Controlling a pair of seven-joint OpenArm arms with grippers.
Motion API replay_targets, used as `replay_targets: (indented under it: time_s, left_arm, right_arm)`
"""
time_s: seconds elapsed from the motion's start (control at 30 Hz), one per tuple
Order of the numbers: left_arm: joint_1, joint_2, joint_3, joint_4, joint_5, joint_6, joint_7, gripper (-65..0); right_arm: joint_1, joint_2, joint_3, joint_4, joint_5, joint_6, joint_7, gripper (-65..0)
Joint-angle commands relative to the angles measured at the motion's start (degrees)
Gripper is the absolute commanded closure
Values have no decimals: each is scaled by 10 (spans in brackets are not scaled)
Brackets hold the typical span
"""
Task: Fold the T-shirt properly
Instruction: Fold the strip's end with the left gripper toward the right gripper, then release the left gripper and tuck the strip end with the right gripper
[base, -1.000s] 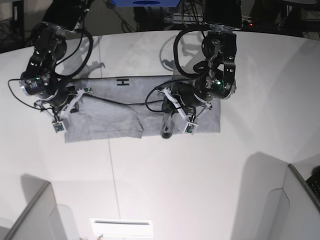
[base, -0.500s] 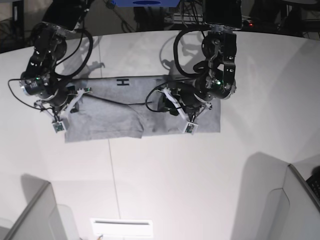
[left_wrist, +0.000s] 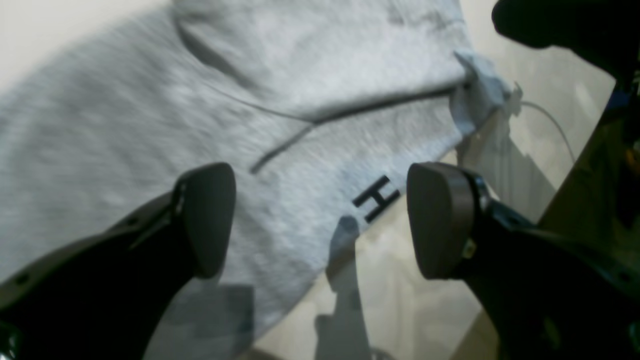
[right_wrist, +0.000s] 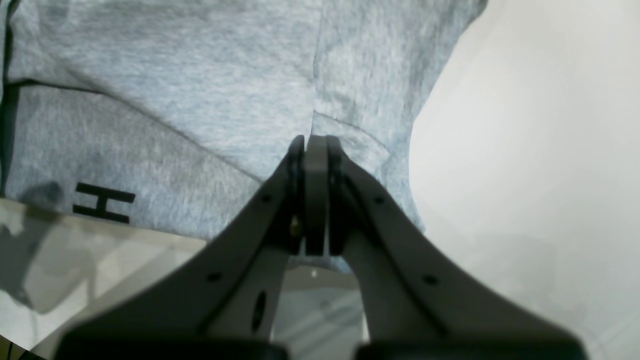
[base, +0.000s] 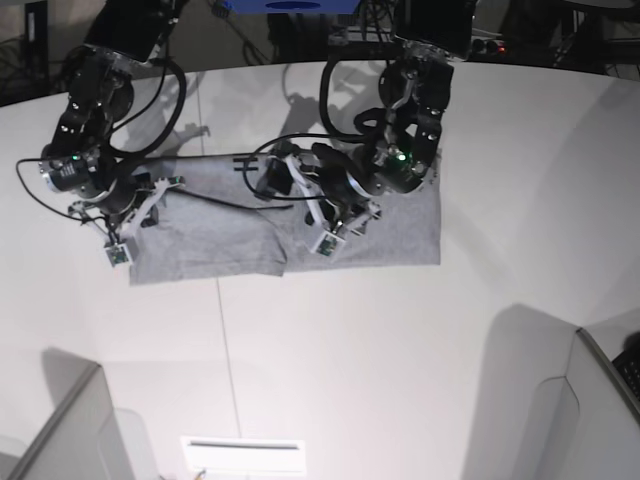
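T-shirt (base: 230, 225): grey, spread flat across the white bench (base: 330, 340), partly folded, a folded edge running over its middle.
Lettering: a black H (left_wrist: 376, 198) sits right at the T-shirt's edge.
Left claw (left_wrist: 320, 220): spread wide, poised above the T-shirt near the H, holding nothing.
Right claw (right_wrist: 314, 192): pressed tight together, over the T-shirt's side edge; whether cloth is pinched, cannot tell.

Spread hand (left_wrist: 320, 220) above T-shirt (left_wrist: 165, 115)

L end effector (left_wrist: 320, 220) spread, R end effector (right_wrist: 315, 150) clamped
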Motion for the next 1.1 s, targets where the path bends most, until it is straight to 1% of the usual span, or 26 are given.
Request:
replay_targets:
  time_s: [0.0, 0.03, 0.07, 0.1, 0.13, 0.17, 0.2, 0.23, 0.27, 0.33, 0.37, 0.4, 0.47, 0.5, 0.57, 0.6, 0.63, 0.67, 0.7, 0.77, 0.83, 0.93, 1.07]
  left_arm:
    - [-2, 4, -16, 29, -7, -4, -11, -517]
    - [1, 3, -40, 48, -7, -4, -10, -513]
    - [15, -1, -70, 66, -7, -4, -10, -490]
    - [27, -6, -95, 82, -7, -4, -10, -444]
    - [39, -9, -123, 95, -7, -5, -10, -370]
    - [49, -18, -151, 103, -7, -5, -10, -273]
    - [59, -29, -175, 103, -7, -6, -10, -166]
    - [68, -39, -200, 102, -7, -6, -10, -44]
    - [76, -48, -222, 102, -7, -6, -11, 0]
    - [98, -62, -275, 101, -7, -7, -12, 0]
    - [106, -67, -304, 102, -7, -10, -14, 0]
    - [111, -74, -334, 102, -7, -21, -14, 0]
    - [121, -79, -392, 102, -7, -65, -14, 0]
    - [125, -79, -424, 102, -7, -90, -14, 0]
    - [128, -75, -485, 101, -7, -138, -14, 0]
    - [129, -75, -506, 101, -7, -151, -13, 0]
    - [129, -75, -525, 100, -5, -159, -13, 0]
    - [129, -75, -541, 99, -3, -159, -13, 0]
    - [132, -75, -555, 98, -3, -159, -13, 0]
    - [139, -77, -571, 97, -5, -159, -13, 0]
    - [141, -78, -579, 97, -5, -159, -13, 0]
    - [144, -79, -581, 97, -3, -159, -13, 0]
    - [144, -77, -581, 97, -3, -159, -13, 0]
  right_arm:
    - [9, 5, 1, 10, 5, 0, 9, 0]
    - [8, 5, 1, 10, 5, 0, 9, 0]
    - [7, 5, 1, 10, 5, 0, 9, 0]
    - [6, 5, 1, 11, 5, 0, 10, 0]
    - [5, 5, 1, 12, 5, 0, 11, 0]
    - [5, 6, 2, 12, 5, 0, 11, 0]
    - [5, 7, 2, 11, 5, 0, 12, 0]
    - [8, 9, 5, 11, 5, 0, 12, 0]
    - [10, 9, 14, 11, 5, 0, 11, 0]
    - [22, 5, 48, 9, 7, 0, 9, 0]
    - [31, 5, 63, 6, 20, 0, 7, 0]
    - [38, 5, 79, -5, 40, 0, -7, 0]
    - [63, 11, 117, -35, 98, 0, -56, 0]
    - [78, 17, 145, -63, 129, 0, -84, -75]
    - [105, 43, 188, -136, 199, 0, -126, -312]
    - [113, 54, 203, -172, 234, 0, -132, -401]
    - [119, 66, 214, -209, 269, 0, -133, -468]
    - [122, 80, 222, -251, 307, 0, -132, -510]
    - [130, 95, 223, -287, 336, 0, -132, -525]
    - [143, 118, 221, -347, 371, 0, -122, -513]
    - [158, 131, 215, -383, 365, 0, -94, -498]
    - [166, 151, 166, -414, 345, 0, -56, -495]
    - [154, 155, 90, -418, 342, 0, -40, -495]
